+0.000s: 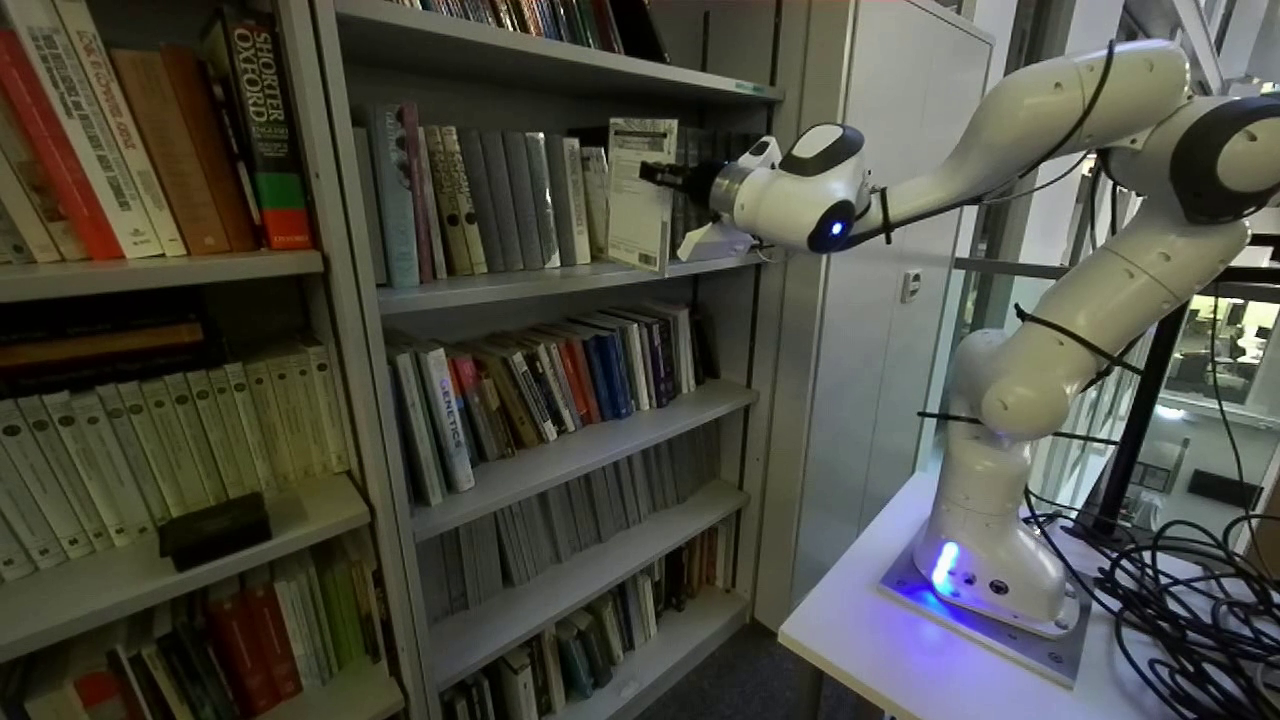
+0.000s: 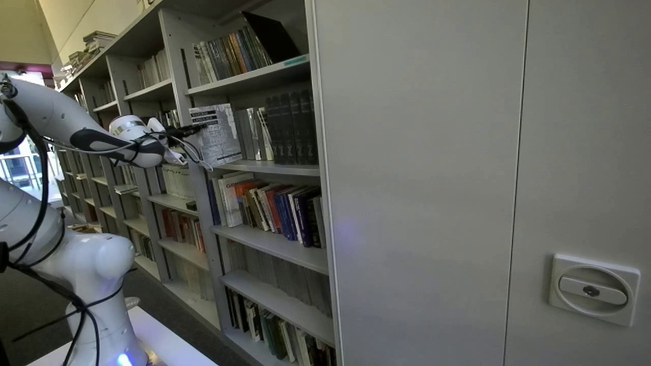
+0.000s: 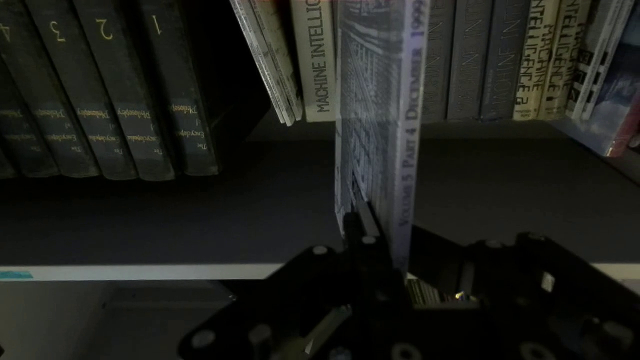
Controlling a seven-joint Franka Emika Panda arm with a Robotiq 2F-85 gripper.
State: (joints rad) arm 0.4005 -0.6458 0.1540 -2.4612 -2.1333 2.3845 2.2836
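My gripper (image 3: 387, 230) is shut on a thin grey-and-white journal (image 3: 410, 115), with one dark finger (image 3: 369, 250) against its cover and the other finger (image 3: 435, 245) across from it. Upright, the journal juts out past the shelf front; I cannot tell whether its lower edge touches the shelf. Its plain back cover (image 1: 638, 215) faces an exterior view, and its patterned front (image 2: 219, 140) shows in an exterior view. The wrist picture stands upside down. Behind the journal are Machine Intelligence volumes (image 3: 317, 75); black encyclopedia volumes (image 3: 107, 100) stand to one side.
The shelf board (image 1: 500, 290) lies under the row, and the upper board's front edge (image 3: 150, 271) runs above it. Grey uprights (image 1: 350, 250) divide the bays. A tall cabinet (image 2: 422, 178) adjoins the bookcase. The arm stands on a white table (image 1: 850, 620) beside coiled cables (image 1: 1160, 590).
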